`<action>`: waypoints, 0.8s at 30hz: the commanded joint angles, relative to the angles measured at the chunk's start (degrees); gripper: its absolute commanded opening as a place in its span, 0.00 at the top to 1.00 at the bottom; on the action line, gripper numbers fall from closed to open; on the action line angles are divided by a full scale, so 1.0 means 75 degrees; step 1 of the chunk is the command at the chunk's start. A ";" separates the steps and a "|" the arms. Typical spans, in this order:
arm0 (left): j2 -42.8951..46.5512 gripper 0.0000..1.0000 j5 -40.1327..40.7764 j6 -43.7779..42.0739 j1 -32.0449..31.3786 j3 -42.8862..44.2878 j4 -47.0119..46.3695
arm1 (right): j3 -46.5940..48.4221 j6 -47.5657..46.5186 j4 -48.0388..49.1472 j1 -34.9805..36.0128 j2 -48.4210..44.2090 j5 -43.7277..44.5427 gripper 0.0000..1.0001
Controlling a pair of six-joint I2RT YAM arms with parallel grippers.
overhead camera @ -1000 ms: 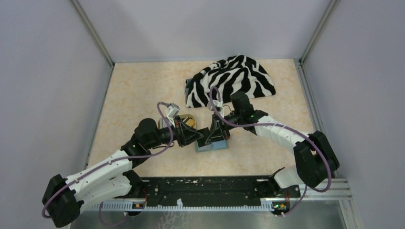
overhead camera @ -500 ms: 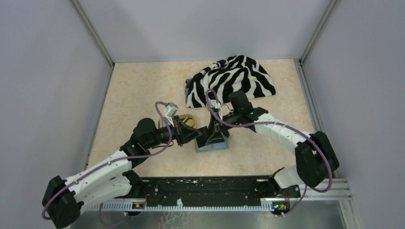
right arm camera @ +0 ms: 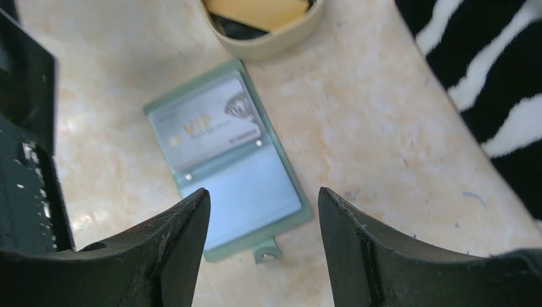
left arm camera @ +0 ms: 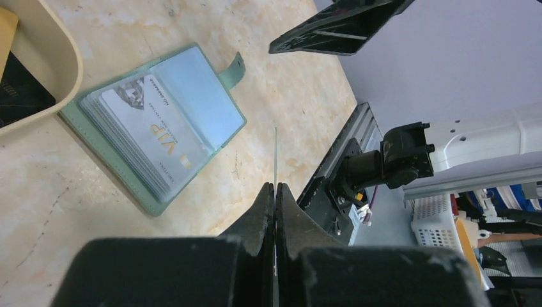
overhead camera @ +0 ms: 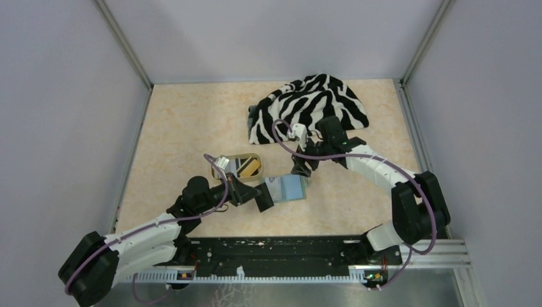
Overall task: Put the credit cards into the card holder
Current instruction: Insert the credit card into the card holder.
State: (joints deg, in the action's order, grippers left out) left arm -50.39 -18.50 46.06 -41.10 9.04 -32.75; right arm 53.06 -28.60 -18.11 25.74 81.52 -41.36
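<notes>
Sage-green folding card holder (left arm camera: pixel 199 105), lying open, silver VIP card (left arm camera: pixel 150 131) in one sleeve. Left gripper (left arm camera: pixel 275 190) clenched on thin edge-on card (left arm camera: pixel 275 153); right gripper (right arm camera: pixel 263 192) released, fingers spread above it.

I see a zebra-striped cloth (overhead camera: pixel 310 105) bunched toward the far right corner of the marbled bench (overhead camera: pixel 185 121), and a tan oval tray (overhead camera: pixel 250 155) near the middle, left of centre.

The sage-green folding card holder (left arm camera: pixel 201 105) had a matt, leather-like cover and clear glossy plastic sleeves over a shiny silver-grey plastic card (left arm camera: pixel 150 128). The beige marbled desk (left arm camera: pixel 287 83) looked smooth, the zebra-striped cloth (overhead camera: pixel 313 105) plush, and the tan oval plastic tray (left arm camera: pixel 70 54) matt.
</notes>
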 commanded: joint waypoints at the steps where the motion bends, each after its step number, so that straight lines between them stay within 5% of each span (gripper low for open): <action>1: -0.0292 1.00 0.0084 0.0384 0.0019 0.0009 -0.1036 | 0.0463 -0.0498 -0.0586 0.0037 0.0440 0.1615 0.37; 24: -0.1916 1.00 -0.0080 0.0469 0.0019 0.0467 -0.1541 | 0.1191 -0.0704 -0.2192 0.0970 0.1517 0.3962 0.41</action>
State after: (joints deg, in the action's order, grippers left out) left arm -63.66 -17.78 49.23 -41.10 10.68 -41.19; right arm 59.35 -32.91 -32.91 31.68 92.86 -14.74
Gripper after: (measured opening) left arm 0.008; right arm 0.596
